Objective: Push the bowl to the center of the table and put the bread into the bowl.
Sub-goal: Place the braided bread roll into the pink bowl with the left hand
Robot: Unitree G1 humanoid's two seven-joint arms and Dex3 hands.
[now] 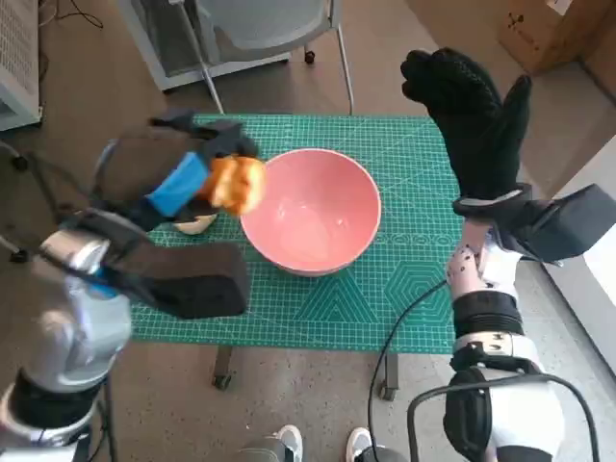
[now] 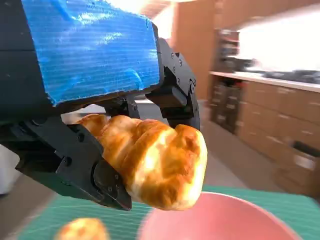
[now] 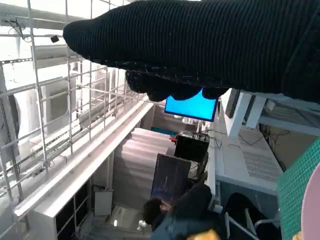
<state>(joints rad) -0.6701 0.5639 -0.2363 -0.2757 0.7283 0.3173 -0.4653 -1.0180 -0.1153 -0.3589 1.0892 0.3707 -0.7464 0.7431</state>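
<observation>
A pink bowl (image 1: 311, 221) stands near the middle of the green mat; its rim (image 2: 220, 220) shows in the left wrist view. My left hand (image 1: 192, 173) grips a golden piece of bread (image 1: 236, 183) in the air just beside the bowl's left rim. In the left wrist view the bread (image 2: 155, 165) sits between the black fingers (image 2: 95, 175), above the bowl's edge. My right hand (image 1: 472, 115) is raised over the table's right side, fingers spread, holding nothing. Its glove (image 3: 200, 45) fills the right wrist view's upper part.
A second piece of bread (image 1: 195, 223) lies on the green mat (image 1: 404, 289) under my left hand, also seen as bread (image 2: 82, 230) in the left wrist view. A chair (image 1: 269, 29) stands beyond the table. A cardboard box (image 1: 553, 29) is at the far right. A person (image 3: 185, 210) appears in the right wrist view.
</observation>
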